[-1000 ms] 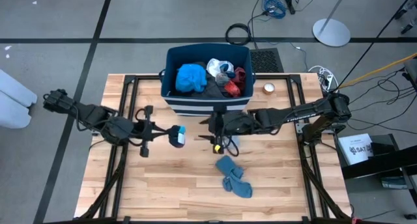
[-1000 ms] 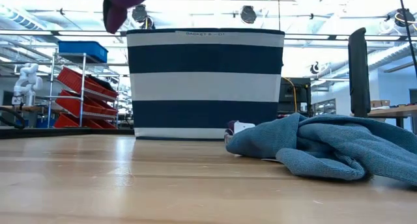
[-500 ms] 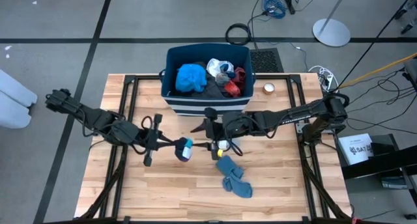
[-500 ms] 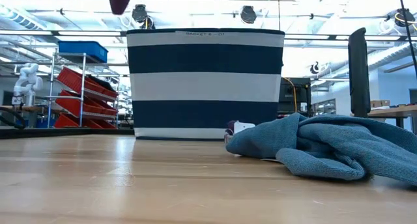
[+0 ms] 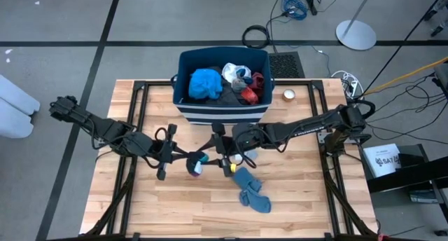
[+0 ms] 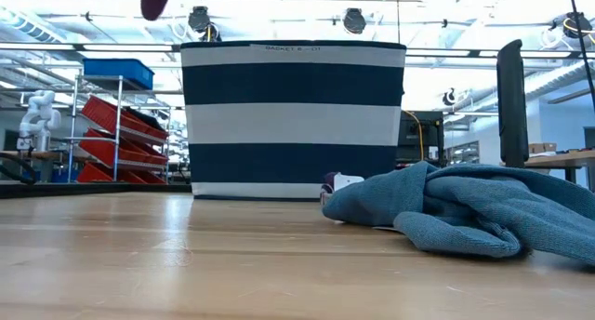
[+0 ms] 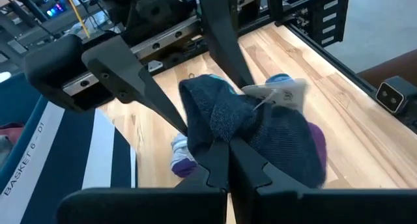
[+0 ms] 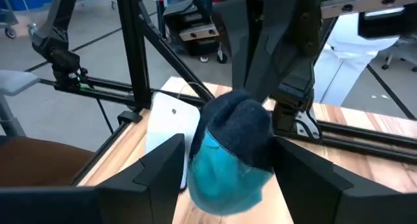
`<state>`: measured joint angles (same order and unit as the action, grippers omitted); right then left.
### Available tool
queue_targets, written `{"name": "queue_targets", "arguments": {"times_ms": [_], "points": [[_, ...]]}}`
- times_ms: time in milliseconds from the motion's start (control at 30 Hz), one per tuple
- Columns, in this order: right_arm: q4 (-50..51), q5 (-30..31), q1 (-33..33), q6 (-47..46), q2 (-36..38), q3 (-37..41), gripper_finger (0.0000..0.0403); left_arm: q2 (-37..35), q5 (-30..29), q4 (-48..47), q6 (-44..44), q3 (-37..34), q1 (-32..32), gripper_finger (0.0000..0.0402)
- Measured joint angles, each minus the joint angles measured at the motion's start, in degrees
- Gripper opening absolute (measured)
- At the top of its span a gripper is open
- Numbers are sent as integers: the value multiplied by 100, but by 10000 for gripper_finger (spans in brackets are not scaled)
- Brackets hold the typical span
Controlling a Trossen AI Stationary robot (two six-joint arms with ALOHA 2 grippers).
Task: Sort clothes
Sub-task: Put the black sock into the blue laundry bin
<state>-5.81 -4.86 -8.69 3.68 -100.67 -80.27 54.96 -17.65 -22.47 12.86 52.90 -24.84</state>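
Note:
My left gripper point(image 5: 187, 160) is shut on a bundled navy sock point(image 5: 199, 163) with a cyan toe, purple patches and a white tag point(image 7: 277, 94), held above the table's middle. My right gripper point(image 5: 218, 148) is open. Its two fingers point(image 8: 171, 160) stand on either side of the sock point(image 8: 234, 142); I cannot tell whether they touch it. Grey-blue socks point(image 5: 250, 189) lie on the table toward the near edge point(image 6: 465, 208). A small white and purple sock point(image 7: 179, 155) lies on the wood below. The striped bin point(image 5: 183, 94) holds blue, white, grey and red clothes. My left gripper pinches the navy end of the sock bundle point(image 7: 218, 136) between its two shut fingers point(image 7: 212, 168). The fingers come at it about level, from the table's left. The sock is lifted clear of the table, and its cyan toe end point(image 8: 225, 178) points toward my right gripper.
The dark blue bin with white stripes point(image 6: 293, 115) stands at the table's far middle. A small round tape roll point(image 5: 289, 95) lies at the far right. Black frame rails point(image 5: 133, 129) run along the table's left and right sides. Bare wood shows at the near left.
My left gripper has carried the sock toward the table's right and near edge, at the same height: in the low view the sock is now almost out of the picture's top. My right gripper has moved toward the table's left, up to the sock.

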Motion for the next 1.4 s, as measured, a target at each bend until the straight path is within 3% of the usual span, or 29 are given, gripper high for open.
{"name": "queue_targets", "arguments": {"times_ms": [367, 500, 667, 733, 933, 1067, 1167, 1400], "points": [[-47, 2, -4, 0, -32, 0, 197, 0, -7, 63, -6, 0, 0, 1], [-42, 4, -4, 0, -32, 0, 140, 0, -7, 63, -9, 0, 0, 1], [-26, 11, 11, 124, -32, 0, 29, 46, -9, 58, -44, 0, 0, 3], [-2, 11, 11, 221, -32, 0, 11, 90, -10, 57, -20, 0, 0, 14], [18, 6, 10, 201, -32, 1, 6, 280, -48, 73, 375, 0, 0, 82], [19, 23, 11, 199, -32, 2, 4, 302, -435, 52, 259, 0, 0, 119], [80, 25, 11, 197, -32, 2, 4, 218, -752, 14, 249, 0, 0, 130], [187, 48, 53, 197, -29, 2, 3, -230, -755, -525, -136, 0, -4, 132]]}}
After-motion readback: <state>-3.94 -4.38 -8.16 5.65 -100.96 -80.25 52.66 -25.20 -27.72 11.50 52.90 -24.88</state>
